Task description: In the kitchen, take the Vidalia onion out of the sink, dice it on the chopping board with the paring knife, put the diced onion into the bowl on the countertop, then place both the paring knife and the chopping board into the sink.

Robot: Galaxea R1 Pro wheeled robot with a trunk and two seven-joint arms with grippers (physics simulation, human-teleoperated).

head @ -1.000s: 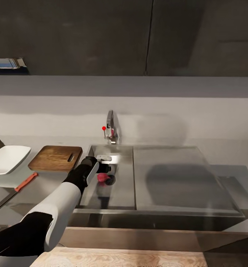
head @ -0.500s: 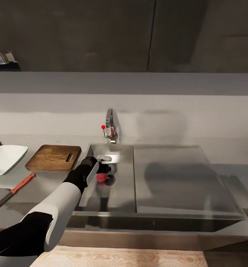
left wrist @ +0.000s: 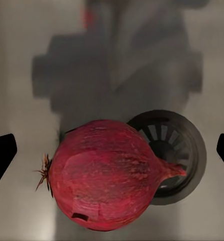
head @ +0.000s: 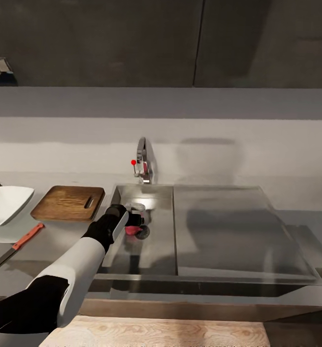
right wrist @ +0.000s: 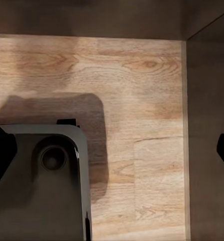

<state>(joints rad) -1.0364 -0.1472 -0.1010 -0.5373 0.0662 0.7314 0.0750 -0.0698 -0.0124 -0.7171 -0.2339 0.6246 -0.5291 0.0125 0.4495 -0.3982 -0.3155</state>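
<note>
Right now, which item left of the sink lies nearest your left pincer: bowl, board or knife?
The chopping board, just beside the sink; the paring knife and bowl lie farther from the left pincer.

Head cam: high, facing fwd and down over the countertop [head: 59, 246] toward the back wall — sink [head: 213, 241] mid-frame, left arm entering from lower left. Left wrist cam: inside the basin, looking straight down along the fingers, v. close to the Vidalia onion [left wrist: 104, 173] and drain [left wrist: 185, 150]. Overlap w/ head cam: same onion [head: 131, 229] and drain. Right wrist cam: aimed down at a wood-grain floor [right wrist: 137, 100] and a grey robot base part [right wrist: 39, 186] — moderately close.
</note>
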